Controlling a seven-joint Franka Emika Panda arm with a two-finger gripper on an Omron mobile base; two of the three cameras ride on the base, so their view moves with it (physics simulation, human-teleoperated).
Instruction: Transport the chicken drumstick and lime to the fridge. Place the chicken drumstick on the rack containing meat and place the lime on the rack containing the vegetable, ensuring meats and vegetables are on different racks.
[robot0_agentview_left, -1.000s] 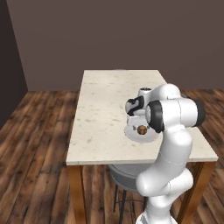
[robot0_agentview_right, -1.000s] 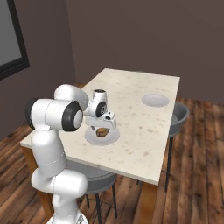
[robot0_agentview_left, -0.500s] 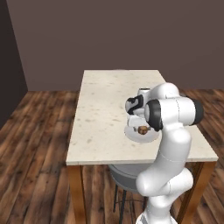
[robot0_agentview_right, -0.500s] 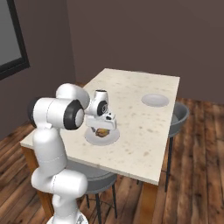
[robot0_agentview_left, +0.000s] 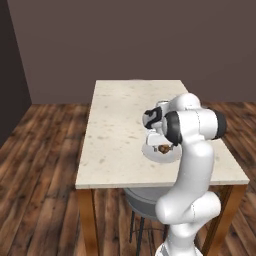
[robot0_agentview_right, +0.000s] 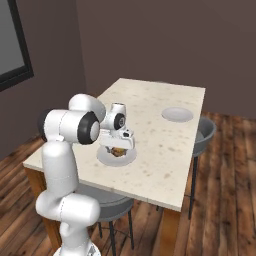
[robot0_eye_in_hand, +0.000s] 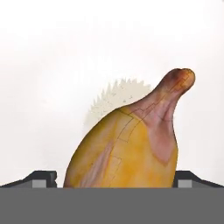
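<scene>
Golden-brown chicken drumstick (robot0_eye_in_hand: 131, 148) lying straight ahead of the hand (robot0_eye_in_hand: 114, 179), plump end nearest, long axis running up and away toward the narrow darker tip at upper right. Hand's dark fingertips (robot0_eye_in_hand: 43, 178) straddling the plump end on either side, set wide; contact impossible to tell. Hovering low over a white plate (robot0_agentview_right: 116, 159) holding the drumstick, on the pale stone bench (robot0_agentview_left: 115, 135). Judging a straight descent sufficient.
</scene>
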